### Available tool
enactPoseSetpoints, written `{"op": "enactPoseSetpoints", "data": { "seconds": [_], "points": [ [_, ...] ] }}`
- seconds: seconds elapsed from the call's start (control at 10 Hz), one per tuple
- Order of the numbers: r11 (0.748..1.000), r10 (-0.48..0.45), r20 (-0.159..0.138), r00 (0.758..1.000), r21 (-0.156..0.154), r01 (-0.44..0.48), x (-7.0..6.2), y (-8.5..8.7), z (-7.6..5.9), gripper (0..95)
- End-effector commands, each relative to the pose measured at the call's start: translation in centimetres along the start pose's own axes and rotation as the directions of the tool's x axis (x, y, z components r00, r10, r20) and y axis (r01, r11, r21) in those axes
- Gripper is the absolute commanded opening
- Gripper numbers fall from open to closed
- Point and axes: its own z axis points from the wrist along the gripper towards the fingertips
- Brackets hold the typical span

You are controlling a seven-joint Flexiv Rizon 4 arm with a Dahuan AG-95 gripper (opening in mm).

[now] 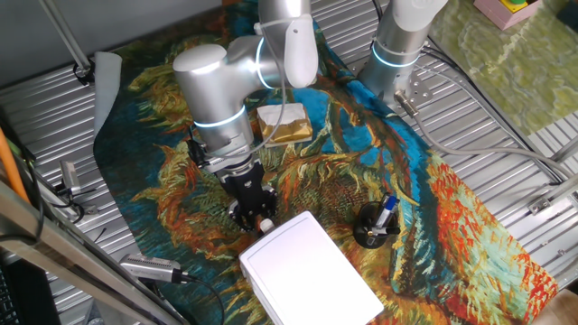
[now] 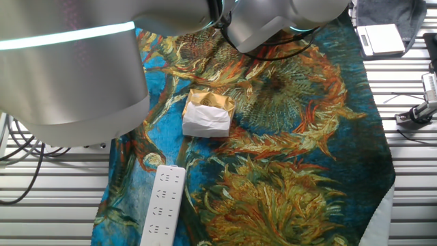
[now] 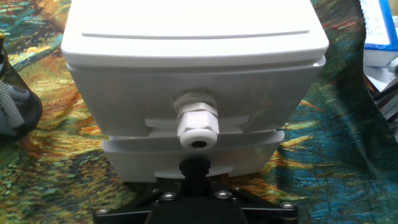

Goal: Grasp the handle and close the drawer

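The box (image 1: 312, 271) sits at the near edge of the cloth (image 1: 361, 162), with the gripper (image 1: 256, 209) right at its front face. In the hand view the drawer (image 3: 193, 93) front fills the frame and looks nearly flush under the lid, so little travel seems left. The knob (image 3: 198, 124) stands out from the middle of that front, dead ahead of the camera. Whether the fingers are apart or together I cannot tell: only the black base of the hand shows. To finish well, keep the push straight along the drawer's slide, centred on the knob, and gentle enough that the light box does not skid. A gold-and-white packet and a black cup (image 1: 376, 226) lie well clear.
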Motion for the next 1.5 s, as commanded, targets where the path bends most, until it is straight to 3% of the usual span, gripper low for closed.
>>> {"op": "enactPoseSetpoints", "data": {
  "seconds": [0.1, 1.5],
  "points": [
    [1.0, -0.001, 0.0, 1.0, 0.002, 0.001, -0.04, -0.02, 0.36, 0.0],
    [1.0, -0.008, 0.02, 1.0, 0.008, 0.008, -0.44, -0.04, 1.07, 0.0]
  ]
}}
